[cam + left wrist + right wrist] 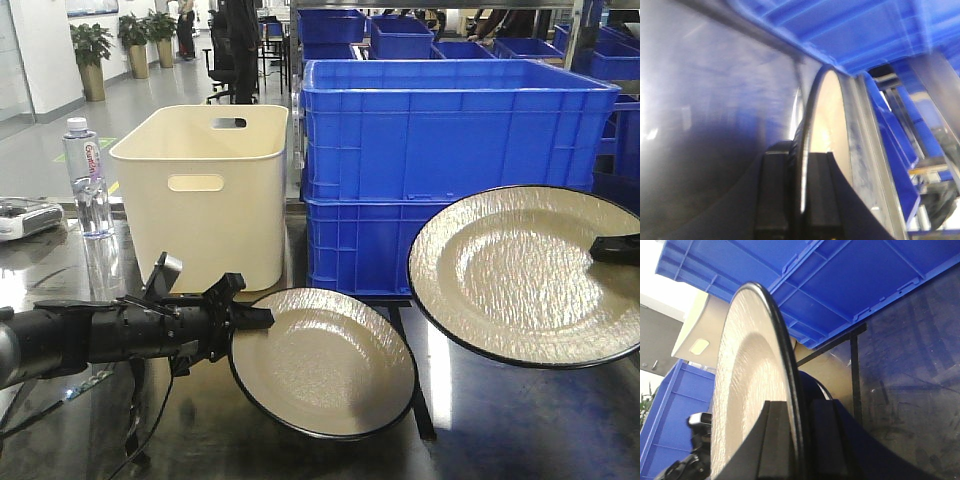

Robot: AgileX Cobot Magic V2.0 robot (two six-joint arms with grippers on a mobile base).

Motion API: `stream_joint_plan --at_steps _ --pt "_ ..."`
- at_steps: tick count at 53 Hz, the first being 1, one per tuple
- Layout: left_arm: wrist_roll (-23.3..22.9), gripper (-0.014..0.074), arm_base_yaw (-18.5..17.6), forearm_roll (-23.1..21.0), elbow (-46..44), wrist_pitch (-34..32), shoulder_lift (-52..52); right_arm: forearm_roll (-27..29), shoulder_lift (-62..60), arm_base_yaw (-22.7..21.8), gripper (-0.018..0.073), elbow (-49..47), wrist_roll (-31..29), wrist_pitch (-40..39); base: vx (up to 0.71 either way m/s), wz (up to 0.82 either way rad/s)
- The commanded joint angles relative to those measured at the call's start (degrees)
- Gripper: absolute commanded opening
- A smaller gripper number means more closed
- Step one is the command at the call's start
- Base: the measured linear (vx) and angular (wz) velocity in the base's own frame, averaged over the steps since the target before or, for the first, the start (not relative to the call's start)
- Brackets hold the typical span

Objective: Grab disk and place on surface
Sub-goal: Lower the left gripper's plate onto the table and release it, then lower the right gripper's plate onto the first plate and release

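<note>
Left gripper [262,318] clamps the small disk [325,365] by its rim, right gripper [598,250] the big disk [515,275] likewise: stiff, glossy, probably breakable, so these edge pinches could slip.

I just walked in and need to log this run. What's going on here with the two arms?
Each arm holds a cream, black-rimmed disk by its edge. The left gripper is shut on the left disk, which is tilted low over the dark tabletop. The right gripper is shut on the right disk, held higher in front of the blue crates. Neither disk lies flat on the tabletop yet. A cream bin and a water bottle stand behind.
</note>
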Motion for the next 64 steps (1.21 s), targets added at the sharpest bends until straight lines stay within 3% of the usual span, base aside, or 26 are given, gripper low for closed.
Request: stream_joint_plan --at_steps 1,8,18,24,29,36,46,52,59,64 --pt "-1.09 0.0055 -0.42 -5.84 -2.44 2.62 -3.29 8.48 -2.32 -0.19 -0.0009 -1.78 0.2 -0.09 0.0 0.0" --pt "-0.3 0.0158 -0.42 -5.36 -2.44 2.76 -3.23 9.05 -2.32 -0.19 -0.0009 -1.78 0.2 0.2 0.0 0.0" --pt "2.56 0.0371 -0.36 -3.57 -2.44 3.37 -3.23 9.06 -2.32 -0.14 -0.0009 -1.78 0.2 0.2 0.0 0.0" --pt "7.08 0.0512 -0.36 0.01 -2.44 3.5 -3.23 9.06 -2.32 -0.14 -0.0009 -1.78 0.2 0.14 0.0 0.0" --pt "12.2 0.0575 -0.36 3.86 -3.03 3.43 -3.23 9.06 -2.32 -0.14 -0.0009 -1.78 0.15 0.14 0.0 0.0" --pt "16.56 0.0595 -0.31 10.89 -4.31 2.78 -3.58 9.06 -2.32 -0.14 -0.0009 -1.78 0.15 0.19 0.0 0.0" --pt "16.56 0.0591 1.22 22.31 -6.77 3.13 -4.76 8.41 -2.32 1.98 -0.0009 -1.78 -1.82 -0.23 0.0 0.0" --pt "16.27 0.0591 3.51 24.75 -7.02 4.27 -7.47 8.41 -2.32 4.94 -0.0009 -1.78 -5.4 -1.39 0.0 0.0" --pt "15.85 0.058 6.82 24.57 -7.02 6.23 -11.2 8.41 -2.31 9.06 -0.0009 -1.78 -6.47 -5.49 0.0 0.0" --pt "15.14 0.0524 9.26 24.57 -7.02 8.47 -14.89 8.47 -1.71 12.64 -0.0009 -1.78 -6.47 -9.79 0.0 0.0"
